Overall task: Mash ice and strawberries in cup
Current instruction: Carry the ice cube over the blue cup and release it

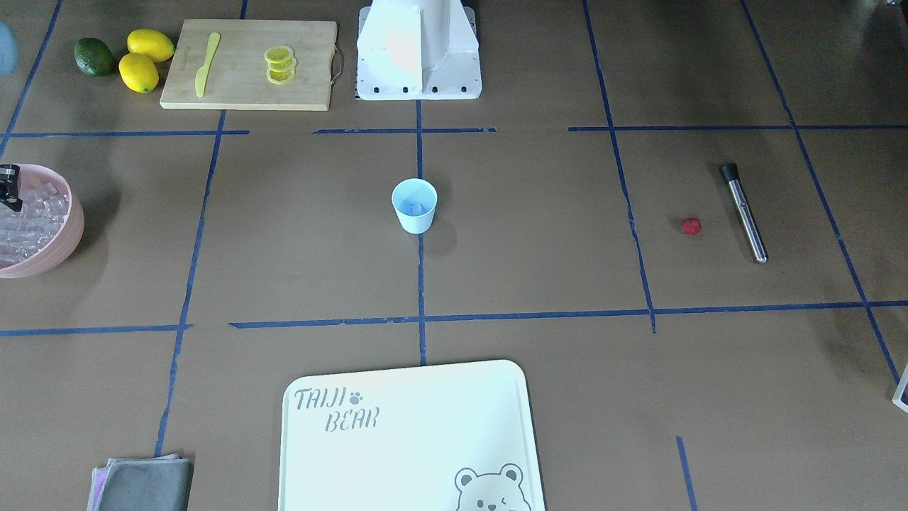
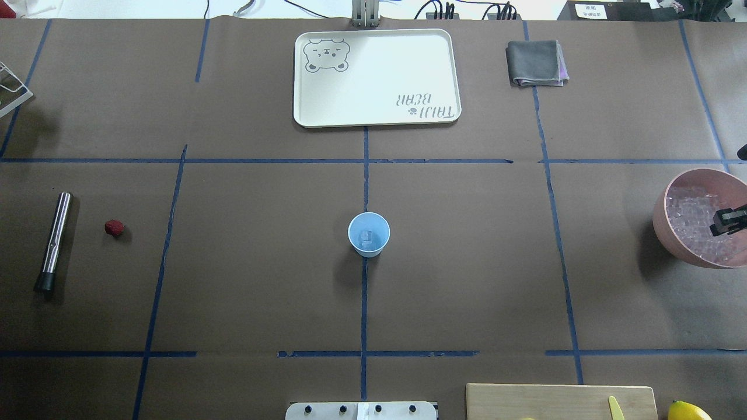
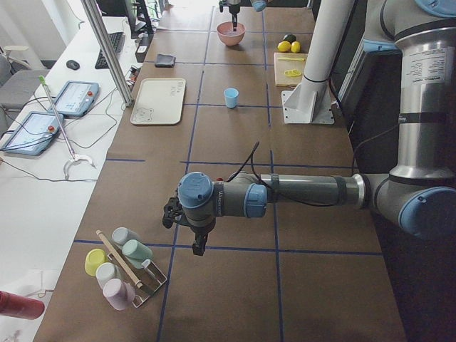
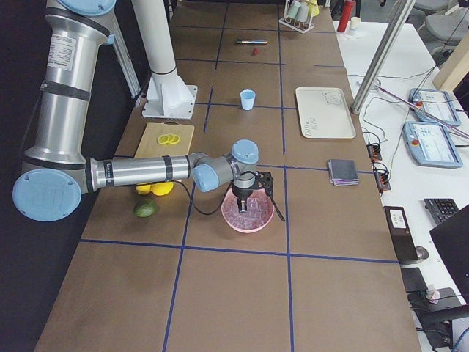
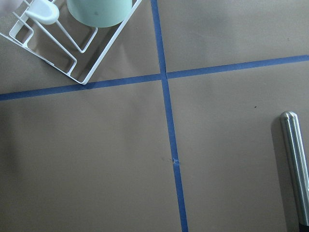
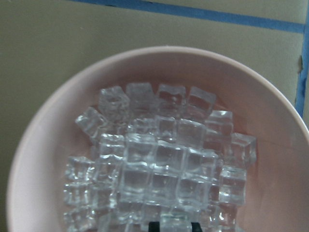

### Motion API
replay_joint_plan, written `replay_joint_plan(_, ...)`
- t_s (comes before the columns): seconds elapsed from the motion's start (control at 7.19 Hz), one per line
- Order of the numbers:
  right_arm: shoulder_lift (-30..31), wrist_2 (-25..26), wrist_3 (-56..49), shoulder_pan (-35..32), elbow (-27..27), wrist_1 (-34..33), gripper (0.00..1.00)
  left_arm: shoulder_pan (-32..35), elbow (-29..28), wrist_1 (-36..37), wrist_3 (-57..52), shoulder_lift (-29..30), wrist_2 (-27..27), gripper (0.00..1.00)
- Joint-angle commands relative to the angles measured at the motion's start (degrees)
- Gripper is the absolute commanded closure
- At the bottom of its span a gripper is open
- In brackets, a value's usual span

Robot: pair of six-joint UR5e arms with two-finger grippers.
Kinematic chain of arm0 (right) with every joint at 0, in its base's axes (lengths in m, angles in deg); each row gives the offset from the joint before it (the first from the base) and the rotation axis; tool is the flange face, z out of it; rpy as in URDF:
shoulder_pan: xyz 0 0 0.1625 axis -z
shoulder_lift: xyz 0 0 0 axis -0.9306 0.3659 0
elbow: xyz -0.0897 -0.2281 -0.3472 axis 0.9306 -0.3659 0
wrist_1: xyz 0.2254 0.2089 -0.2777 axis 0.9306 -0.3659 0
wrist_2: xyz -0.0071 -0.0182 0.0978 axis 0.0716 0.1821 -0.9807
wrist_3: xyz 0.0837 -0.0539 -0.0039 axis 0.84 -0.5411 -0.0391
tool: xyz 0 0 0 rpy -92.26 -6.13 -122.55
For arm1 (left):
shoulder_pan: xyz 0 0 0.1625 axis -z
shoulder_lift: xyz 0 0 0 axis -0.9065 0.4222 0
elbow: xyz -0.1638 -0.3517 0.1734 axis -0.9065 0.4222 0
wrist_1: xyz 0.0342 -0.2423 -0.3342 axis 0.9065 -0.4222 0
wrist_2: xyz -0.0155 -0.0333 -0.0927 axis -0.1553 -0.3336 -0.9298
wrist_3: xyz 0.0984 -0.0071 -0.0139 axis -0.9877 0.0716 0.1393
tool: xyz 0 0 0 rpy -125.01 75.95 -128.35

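Right gripper (image 2: 726, 221) over ice (image 6: 154, 164) in pink bowl (image 2: 662, 219), desk's right edge — jaws mostly closed, left gripper (image 3: 197, 246) jaw state unreadable.

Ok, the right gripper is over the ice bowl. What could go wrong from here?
1. The ice is packed tight in the bowl under the right gripper, so it may slip off a cube or drag up two.
2. The cup looks light, with a small mouth; a dropped cube could miss it or tip it.
3. The strawberry is round and lies loose near the metal rod; a nudge could roll it.
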Motion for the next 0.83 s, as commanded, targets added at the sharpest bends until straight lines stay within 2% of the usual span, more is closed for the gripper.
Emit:
replay_joint_plan(0.0,-0.8,-0.3,-0.1,-0.2,8.7,-4.1,1.0,0.0,0.1,0.0,0.0,0.0,0.0,0.0)
replay_joint_plan(0.14,-3.7,-0.5,0.5,0.0,11.1,-4.8,0.98,0.0,0.1,0.1,0.0,0.0,0.0,0.0)
replay_joint_plan(0.28,-8.4,-0.1,6.1,1.5,11.8,-6.4,0.98,0.0,0.1,0.1,0.0,0.0,0.0,0.0)
replay_joint_plan(0.42,-14.6,2.0,15.8,7.6,11.5,-8.1,1.0,0.0,0.5,0.1,0.0,0.0,0.0,0.0)
replay_joint_plan(0.56,-22.4,5.2,21.4,12.8,11.3,-14.5,1.0,0.0,0.9,0.2,0.0,-0.1,0.1,0.0)
replay_joint_plan(0.7,-34.3,7.4,21.9,16.7,11.0,-28.3,1.0,0.0,0.8,0.2,0.0,-0.1,0.1,0.0)
